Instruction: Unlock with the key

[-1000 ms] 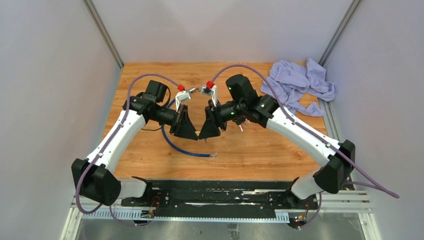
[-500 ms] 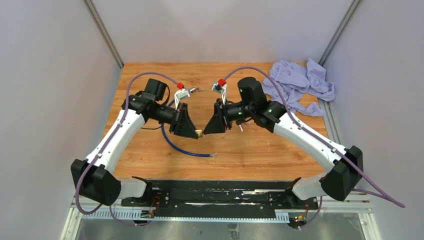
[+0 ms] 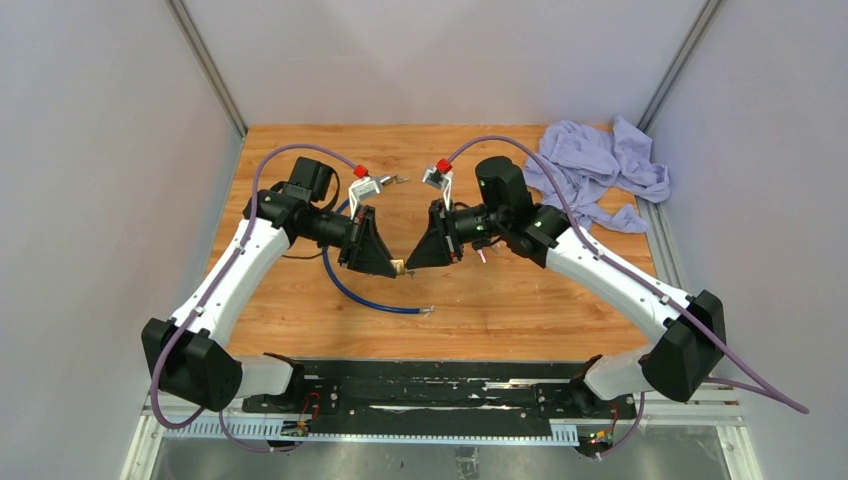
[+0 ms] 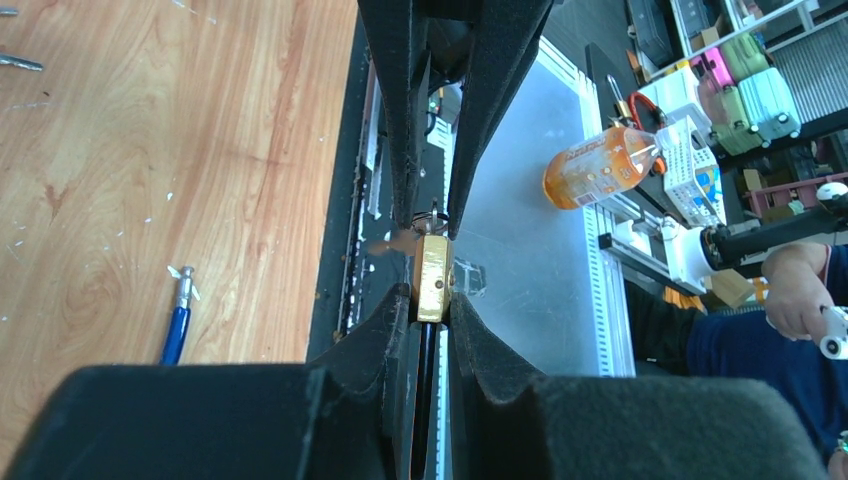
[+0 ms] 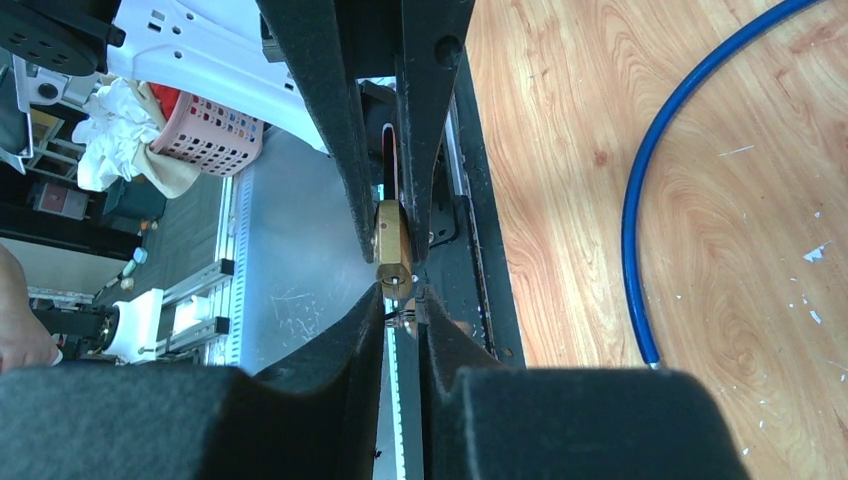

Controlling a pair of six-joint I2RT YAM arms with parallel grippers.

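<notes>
A small brass padlock (image 4: 433, 278) is pinched between my left gripper's (image 4: 431, 300) fingertips, held above the table's near edge. It also shows in the top view as the padlock (image 3: 398, 266), and in the right wrist view as the padlock (image 5: 392, 243). My right gripper (image 5: 401, 300) meets it tip to tip from the right. Its jaws are closed to a narrow gap on the small key (image 5: 400, 314), which sticks out of the padlock's end. In the top view the left gripper (image 3: 390, 264) and right gripper (image 3: 412, 262) nearly touch.
A blue cable (image 3: 360, 292) with a metal tip curves over the wooden table (image 3: 500, 300) under the grippers. A crumpled lilac cloth (image 3: 598, 170) lies at the back right. The black base rail (image 3: 430, 385) runs along the near edge.
The right arm swung back to the right, then eased toward the left gripper, and its jaws closed from wide to narrow around the key. The left arm held the padlock still.
</notes>
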